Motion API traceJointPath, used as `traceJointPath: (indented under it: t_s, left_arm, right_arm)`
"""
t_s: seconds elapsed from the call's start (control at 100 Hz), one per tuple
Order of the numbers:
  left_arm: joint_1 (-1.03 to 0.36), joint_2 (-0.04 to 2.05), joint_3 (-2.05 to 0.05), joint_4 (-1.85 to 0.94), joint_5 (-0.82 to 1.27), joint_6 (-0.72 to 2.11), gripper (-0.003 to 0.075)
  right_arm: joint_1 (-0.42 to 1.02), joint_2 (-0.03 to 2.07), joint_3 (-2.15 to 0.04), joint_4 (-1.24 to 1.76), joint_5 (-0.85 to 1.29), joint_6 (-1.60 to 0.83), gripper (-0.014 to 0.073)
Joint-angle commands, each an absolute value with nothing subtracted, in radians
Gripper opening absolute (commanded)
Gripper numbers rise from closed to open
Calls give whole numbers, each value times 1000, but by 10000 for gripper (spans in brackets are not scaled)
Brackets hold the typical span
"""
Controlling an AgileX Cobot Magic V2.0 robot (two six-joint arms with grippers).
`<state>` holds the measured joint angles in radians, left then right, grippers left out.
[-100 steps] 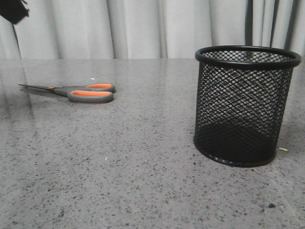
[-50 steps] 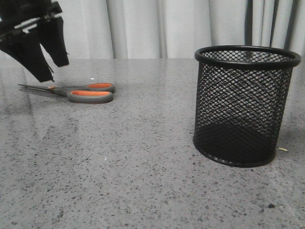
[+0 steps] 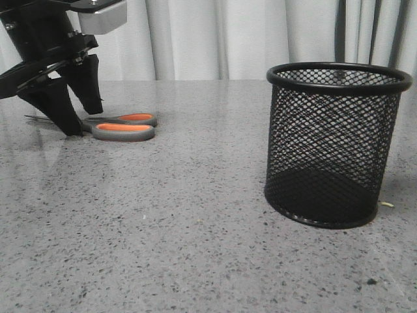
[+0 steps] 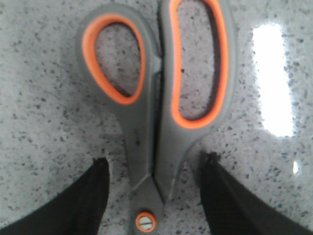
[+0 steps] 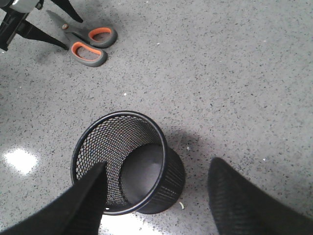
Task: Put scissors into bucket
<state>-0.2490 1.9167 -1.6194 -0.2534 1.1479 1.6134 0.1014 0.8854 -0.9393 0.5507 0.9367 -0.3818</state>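
My left fingers (image 3: 62, 104): spread, straddling the scissors (image 3: 117, 126) near the pivot.
Bucket (image 3: 333, 143): upright, well apart from the scissors.

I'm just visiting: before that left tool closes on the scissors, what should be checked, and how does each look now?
1. Left tool open: ok, its fingers are spread.
2. Scissors between the fingers: ok, the neck by the pivot sits in the gap.
3. Scissors lying flat and closed on the table: ok.
4. Fingers low enough to grip: ok, they are down beside the scissors.
5. Bucket upright, mouth open: ok; inside looks empty.
6. Right tool clear of the bucket mouth: ok, it hangs open, high and off to the side.
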Motion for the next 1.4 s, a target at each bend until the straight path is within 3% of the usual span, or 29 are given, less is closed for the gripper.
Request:
traceJointPath:
  t_s: [0.0,0.23,0.4,0.96,1.03,1.23,1.39]
  left_arm:
    - [-257,1881,-1650,-277,1121,1618,387]
    - [-257,1896,-1669,-289,1140,1618,388]
    - [-257,1916,-1669,-291,1280,1618,388]
    - [-259,1926,-1662,-308,1280,1562,384]
    - [-259,1926,-1662,-308,1280,1562,335]
    - [-259,1926,-1662,-308,1280,1562,60]
    - [-259,1928,-1662,-308,1280,1561,-2]
  right_arm:
    - [102,885,-975,574,891,-394,405]
    - [102,885,-975,574,891,-394,405]
    - [102,885,-975,574,891,-394,405]
    - [102,885,-975,574,904,-394,405]
    - [102,885,-975,574,904,-394,405]
    - [102,885,-975,574,904,-394,405]
    - [102,885,-975,574,904,-394,405]
